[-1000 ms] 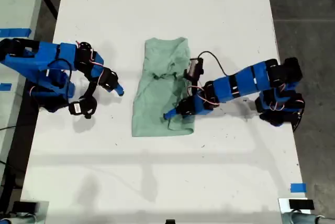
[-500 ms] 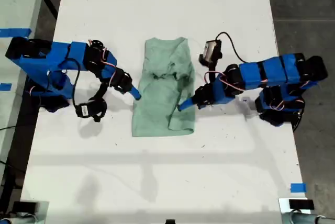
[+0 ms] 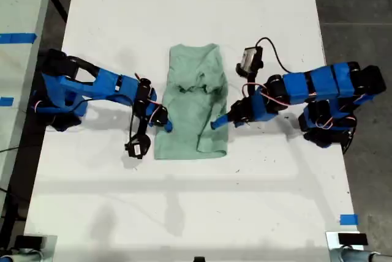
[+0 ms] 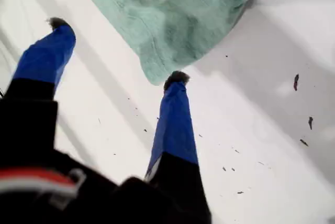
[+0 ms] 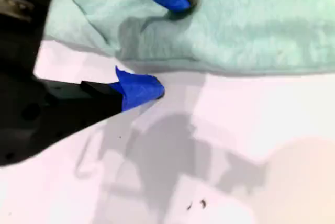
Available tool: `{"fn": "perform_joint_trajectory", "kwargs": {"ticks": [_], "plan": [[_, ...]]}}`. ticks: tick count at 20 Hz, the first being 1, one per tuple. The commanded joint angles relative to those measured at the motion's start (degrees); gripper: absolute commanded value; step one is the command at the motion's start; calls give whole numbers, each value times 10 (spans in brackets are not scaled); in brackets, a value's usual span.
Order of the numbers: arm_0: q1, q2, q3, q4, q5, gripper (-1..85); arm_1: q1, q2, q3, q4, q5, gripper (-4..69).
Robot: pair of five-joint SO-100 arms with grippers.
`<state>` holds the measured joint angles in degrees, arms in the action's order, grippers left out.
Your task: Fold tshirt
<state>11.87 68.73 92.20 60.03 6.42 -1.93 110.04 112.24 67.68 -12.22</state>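
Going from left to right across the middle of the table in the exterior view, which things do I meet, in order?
one blue arm → the tshirt → the other blue arm

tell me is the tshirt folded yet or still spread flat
Partly folded: the tshirt lies as a narrow strip, sleeves tucked in over the body, no sleeve sticking out. It has not been folded end to end.

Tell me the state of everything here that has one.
tshirt: on the table, folded into a narrow strip, rumpled.
my first gripper: open, one fingertip at the tshirt's edge.
my second gripper: open, straddling the tshirt's edge, gripping nothing.
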Motion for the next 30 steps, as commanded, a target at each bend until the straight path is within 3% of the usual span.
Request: {"fn": "perform_joint_trajectory", "kwargs": {"ticks": [1,3,8,12,17,18,19,20,21,25,30], "plan": [[8,-18,-17,-47,-19,0,1,33,1,-11,7,316],[7,7,-18,-29,-26,0,-1,39,12,-14,11,312],[-26,122,-57,113,-33,0,0,52,30,-26,13,302],[-29,53,-260,135,33,0,1,64,43,-29,19,300],[-33,-103,-434,59,113,4,0,83,57,-30,27,295],[-34,-127,-439,36,126,49,-1,85,61,-31,29,294],[-32,-156,-457,27,144,171,-1,87,62,-31,30,294],[-31,-178,-463,20,142,234,-1,90,65,-31,31,294],[-31,-198,-464,17,140,246,-1,92,67,-31,32,294],[-30,-243,-468,77,98,236,1,94,71,-37,31,291],[-26,-154,-460,181,93,199,-2,97,73,-37,35,290]]}}
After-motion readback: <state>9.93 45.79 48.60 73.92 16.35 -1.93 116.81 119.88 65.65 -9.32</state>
